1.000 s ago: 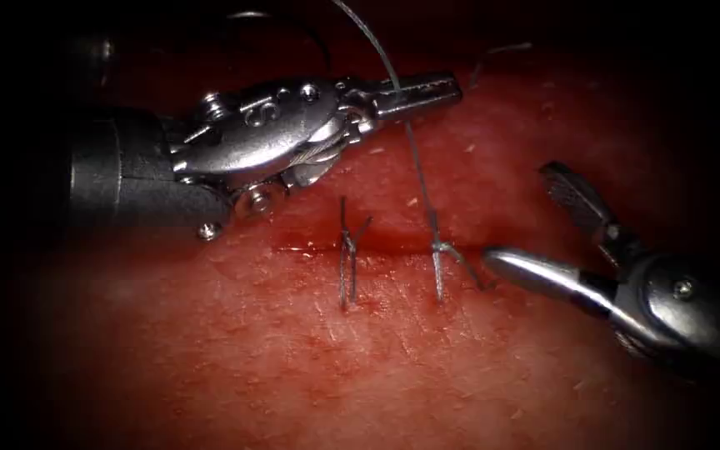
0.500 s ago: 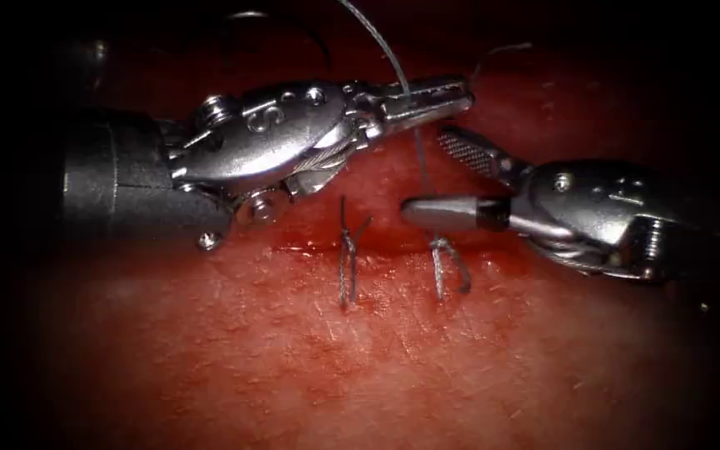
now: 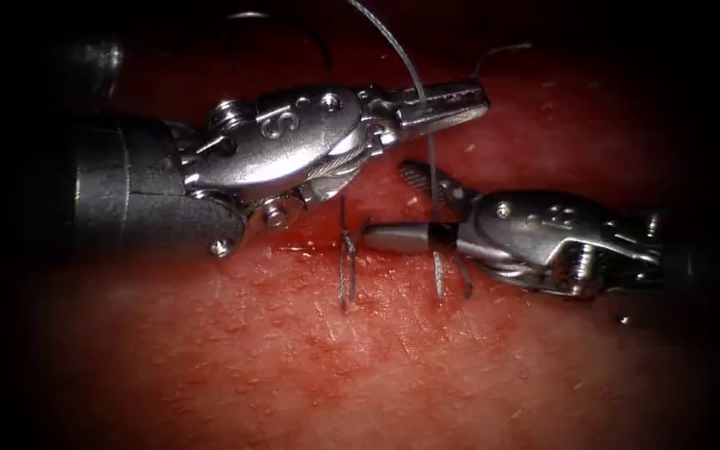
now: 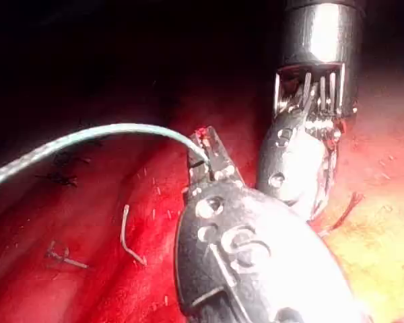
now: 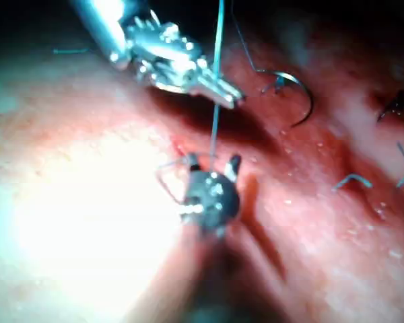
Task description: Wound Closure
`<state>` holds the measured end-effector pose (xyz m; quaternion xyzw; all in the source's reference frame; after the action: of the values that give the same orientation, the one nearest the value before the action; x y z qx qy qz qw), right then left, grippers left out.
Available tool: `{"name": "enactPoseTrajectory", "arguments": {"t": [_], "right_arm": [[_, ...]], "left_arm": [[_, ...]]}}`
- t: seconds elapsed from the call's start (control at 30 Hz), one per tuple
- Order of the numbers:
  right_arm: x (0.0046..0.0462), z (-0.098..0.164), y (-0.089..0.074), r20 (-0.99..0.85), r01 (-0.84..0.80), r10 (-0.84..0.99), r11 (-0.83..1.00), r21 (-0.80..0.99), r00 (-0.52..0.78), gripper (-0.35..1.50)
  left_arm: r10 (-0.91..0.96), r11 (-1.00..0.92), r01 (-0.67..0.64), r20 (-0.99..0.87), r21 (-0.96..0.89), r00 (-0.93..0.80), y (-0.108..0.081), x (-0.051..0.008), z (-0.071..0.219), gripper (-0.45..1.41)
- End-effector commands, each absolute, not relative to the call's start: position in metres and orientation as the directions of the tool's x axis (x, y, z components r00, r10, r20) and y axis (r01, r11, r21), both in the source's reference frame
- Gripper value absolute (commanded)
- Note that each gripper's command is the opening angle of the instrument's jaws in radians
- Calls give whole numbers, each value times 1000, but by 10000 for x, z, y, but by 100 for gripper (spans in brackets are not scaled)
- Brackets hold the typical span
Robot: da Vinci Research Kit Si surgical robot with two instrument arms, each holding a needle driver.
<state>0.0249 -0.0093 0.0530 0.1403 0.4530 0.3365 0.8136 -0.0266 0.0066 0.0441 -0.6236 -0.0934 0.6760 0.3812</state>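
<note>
So, red, wet-looking tissue (image 3: 393, 367) is seen under the endoscope, with the cut (image 3: 310, 247) running sideways across the middle and some red fluid pooled along it. Two stitches are already sat across the cut: a finished one (image 3: 347, 265) to the left with short ends standing up, and a second knot (image 3: 442, 271) to its right.

The left tool (image 3: 447, 98) is clenched on the thread (image 3: 414, 79), which is stretched from the jaws down to the second knot and also arcs up and away out of the light. The same grip is seen in the left wrist view, thread (image 4: 87, 138) running out of the shut tips of the left tool (image 4: 205, 145).

The right tool (image 3: 410, 208) is held with jaws spread apart, one either side of the taut thread just above the knot, nothing actually grasped.

The needle (image 3: 281, 25) is found lying free on the tissue at the far side, above the left tool, held by neither; it's clearer in the right wrist view (image 5: 297, 97), not driven into anything. A few cut ends of thread (image 5: 353, 180) are scattered nearby.
</note>
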Motion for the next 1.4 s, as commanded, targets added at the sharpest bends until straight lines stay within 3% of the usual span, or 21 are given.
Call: {"name": "enactPoseTrajectory", "arguments": {"t": [0.03, 0.5, 0.73, 0.8, 0.83, 0.87, 0.9, 1.0, 1.2, 1.23, 1.27, 1.3, 1.33, 1.4], "right_arm": [[260, 537, -98, -645, -422, 674, 735, 531, 361, 121], [269, 531, -91, -661, -435, 680, 724, 535, 318, 116], [269, 525, -88, -668, -437, 681, 721, 538, 300, 103], [269, 525, -89, -669, -436, 680, 722, 538, 301, 81], [268, 526, -90, -669, -442, 679, 722, 533, 303, 51], [267, 526, -93, -673, -447, 673, 727, 522, 308, -13], [265, 526, -94, -682, -447, 659, 738, 505, 318, -35], [262, 523, -91, -707, -489, 604, 772, 405, 368, -35], [260, 517, -86, -723, -518, 590, 771, 371, 359, -35], [259, 517, -84, -728, -517, 589, 770, 374, 350, -30], [259, 517, -83, -732, -515, 588, 770, 377, 344, 20], [258, 516, -80, -736, -506, 588, 771, 386, 336, 88], [256, 515, -77, -738, -497, 589, 773, 394, 330, 131], [249, 510, -73, -747, -498, 587, 770, 398, 311, 148]], "left_arm": [[631, -693, -397, -773, -602, 69, 67, -272, 444, -45], [633, -700, -380, -772, -604, 62, 61, -276, 440, -45], [632, -702, -376, -772, -605, 63, 58, -278, 439, -45], [632, -702, -374, -772, -605, 63, 58, -277, 438, -45], [632, -703, -374, -772, -606, 63, 58, -277, 438, -45], [632, -703, -373, -772, -606, 64, 57, -277, 438, -45], [632, -703, -372, -772, -606, 64, 57, -277, 437, -45], [632, -704, -370, -772, -607, 64, 56, -277, 435, -45], [639, -701, -359, -766, -616, 68, 58, -271, 425, -45], [640, -700, -356, -765, -618, 69, 58, -270, 423, -45], [643, -700, -353, -763, -620, 66, 59, -268, 421, -45], [643, -701, -348, -763, -623, 70, 59, -265, 419, -45], [643, -700, -348, -762, -623, 72, 58, -262, 418, -45], [642, -699, -350, -763, -623, 74, 56, -255, 416, -45]]}}
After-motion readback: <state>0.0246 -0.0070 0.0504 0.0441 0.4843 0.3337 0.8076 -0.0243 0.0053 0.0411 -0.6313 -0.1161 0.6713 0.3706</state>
